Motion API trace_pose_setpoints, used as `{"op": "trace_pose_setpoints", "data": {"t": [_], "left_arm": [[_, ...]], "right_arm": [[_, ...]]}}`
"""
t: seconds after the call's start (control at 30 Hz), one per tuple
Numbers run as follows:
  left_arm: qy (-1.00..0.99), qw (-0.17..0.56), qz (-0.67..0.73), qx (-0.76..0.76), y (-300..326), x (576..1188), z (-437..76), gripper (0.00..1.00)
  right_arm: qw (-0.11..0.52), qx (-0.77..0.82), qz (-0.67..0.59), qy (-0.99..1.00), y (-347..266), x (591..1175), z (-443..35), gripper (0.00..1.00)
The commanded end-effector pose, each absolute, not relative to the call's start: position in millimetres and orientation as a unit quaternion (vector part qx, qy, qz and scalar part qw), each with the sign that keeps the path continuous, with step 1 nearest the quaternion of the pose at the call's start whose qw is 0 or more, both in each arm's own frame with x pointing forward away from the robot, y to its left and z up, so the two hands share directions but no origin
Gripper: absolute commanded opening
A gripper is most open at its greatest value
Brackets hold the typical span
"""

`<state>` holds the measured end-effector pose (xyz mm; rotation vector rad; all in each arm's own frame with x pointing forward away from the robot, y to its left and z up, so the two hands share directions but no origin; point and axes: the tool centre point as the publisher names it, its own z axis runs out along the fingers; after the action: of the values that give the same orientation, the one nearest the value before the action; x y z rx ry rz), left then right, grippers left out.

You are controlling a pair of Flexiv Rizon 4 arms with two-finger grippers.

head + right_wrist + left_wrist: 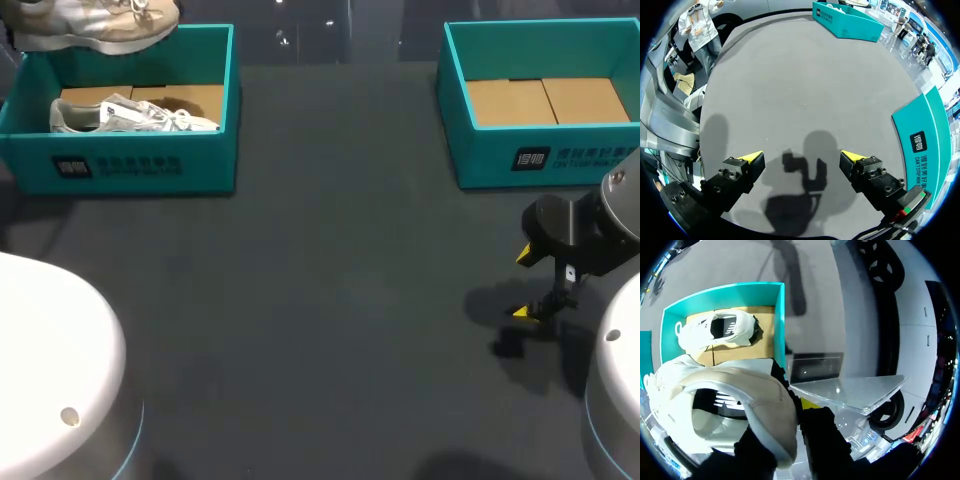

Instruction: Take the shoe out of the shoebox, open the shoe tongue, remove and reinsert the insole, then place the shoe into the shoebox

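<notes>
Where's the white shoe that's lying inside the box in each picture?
Head view: the boxed shoe lies in the teal shoebox at the table's far left.
Left wrist view: the boxed shoe lies in that shoebox, beyond the lifted shoe.
Right wrist view: shoe not made out; only the shoebox shows, far across the table.
Shared landmark: the teal shoebox.

You see a dark grey tabletop (320, 300) carrying two open teal boxes: the left shoebox (150, 160) stands at its far left, the right shoebox (480, 160) at its far right, well apart.
</notes>
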<state>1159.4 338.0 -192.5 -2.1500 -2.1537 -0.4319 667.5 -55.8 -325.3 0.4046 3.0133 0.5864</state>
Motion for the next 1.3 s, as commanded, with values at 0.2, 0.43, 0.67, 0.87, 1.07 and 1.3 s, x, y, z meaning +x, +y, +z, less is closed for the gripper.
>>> {"op": "trace_pose_setpoints", "data": {"t": [0.2, 0.43, 0.67, 0.87, 1.07, 1.3], "left_arm": [[-0.697, 0.054, -0.139, -0.702, 327.5, 1163.8, -225.1, 0.00], [-0.696, 0.067, -0.138, -0.702, 319.5, 1167.8, -238.9, 0.00], [-0.697, 0.079, -0.138, -0.699, 315.9, 1175.4, -253.8, 0.00], [-0.699, 0.087, -0.138, -0.696, 316.7, 1186.3, -265.2, 0.00], [-0.699, 0.091, -0.141, -0.695, 313.8, 1194.1, -274.5, 0.00], [-0.699, 0.090, -0.146, -0.694, 306.3, 1197.8, -283.9, 0.00]], "right_arm": [[0.024, 0.131, 0.189, 0.973, -56.0, 665.3, -325.0, 1.00], [0.024, 0.131, 0.189, 0.973, -56.0, 665.3, -325.0, 1.00], [0.024, 0.131, 0.189, 0.973, -56.0, 665.3, -325.0, 1.00], [0.024, 0.131, 0.189, 0.973, -56.0, 665.3, -325.0, 1.00], [0.024, 0.131, 0.189, 0.973, -56.0, 665.3, -325.0, 1.00], [0.024, 0.131, 0.189, 0.973, -56.0, 665.3, -325.0, 1.00]]}}
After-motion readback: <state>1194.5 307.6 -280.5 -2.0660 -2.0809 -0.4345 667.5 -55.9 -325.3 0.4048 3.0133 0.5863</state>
